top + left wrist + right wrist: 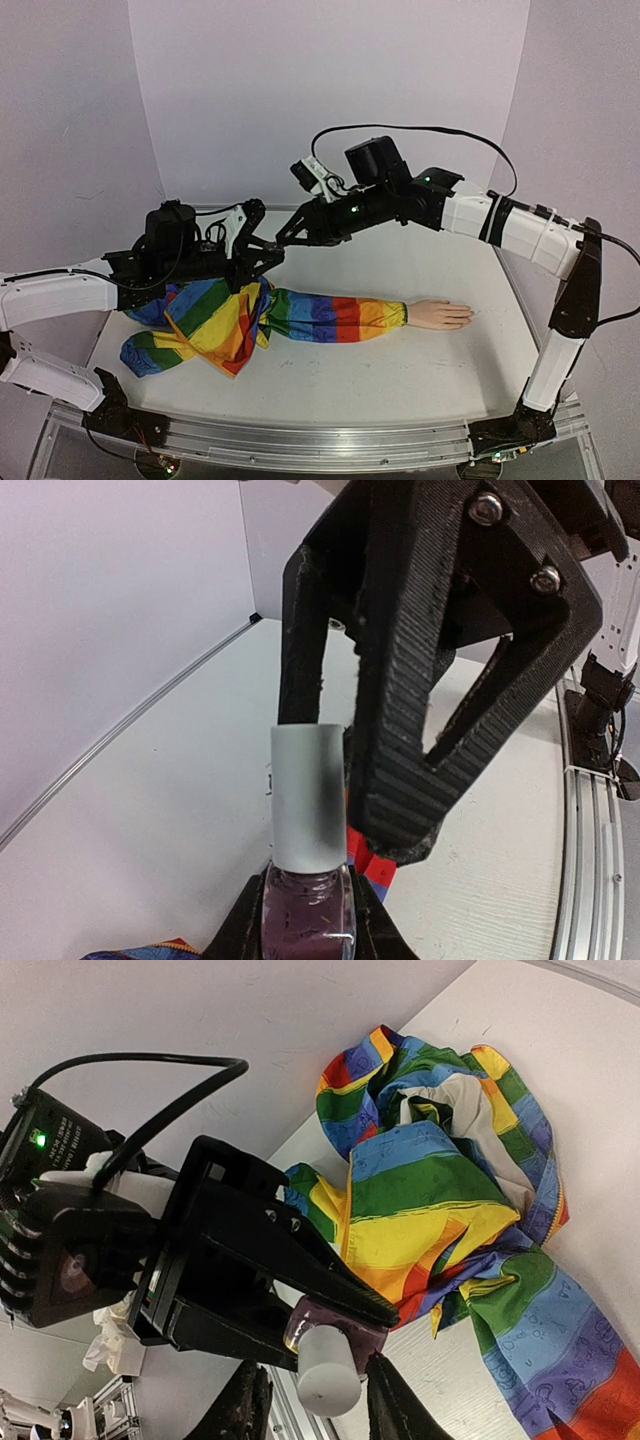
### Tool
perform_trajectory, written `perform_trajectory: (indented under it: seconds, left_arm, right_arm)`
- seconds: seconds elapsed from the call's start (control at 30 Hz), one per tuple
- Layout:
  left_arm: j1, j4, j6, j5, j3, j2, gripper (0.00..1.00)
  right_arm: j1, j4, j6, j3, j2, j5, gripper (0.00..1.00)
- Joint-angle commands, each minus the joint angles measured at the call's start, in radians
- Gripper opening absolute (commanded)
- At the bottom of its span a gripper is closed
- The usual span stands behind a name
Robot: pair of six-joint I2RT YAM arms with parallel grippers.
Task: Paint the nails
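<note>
My left gripper is shut on a small glass bottle of dark purple polish with a silver cap, held upright above the table. My right gripper is open. Its ribbed black fingers straddle the cap, one on each side, with a small gap showing. In the top view the right gripper meets the left one above the bunched sleeve. The pale mannequin hand lies flat on the table at centre right. Its nails are too small to make out.
The rainbow-striped sleeve runs left from the hand into a crumpled heap of cloth, also in the right wrist view. A metal rail runs along the table's near edge. White walls close in the back and sides.
</note>
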Motion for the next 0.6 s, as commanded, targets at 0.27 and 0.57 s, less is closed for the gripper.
perform_trajectory:
  seconds: [0.27, 0.57]
  left_arm:
    - [-0.003, 0.054, 0.003, 0.027, 0.008, -0.011, 0.00]
    - [-0.003, 0.053, 0.000, 0.035, 0.006, -0.011, 0.00]
  right_arm:
    - [-0.013, 0.052, -0.002, 0.029, 0.025, -0.076, 0.30]
    - [-0.016, 0.063, 0.001, 0.028, 0.022, -0.082, 0.29]
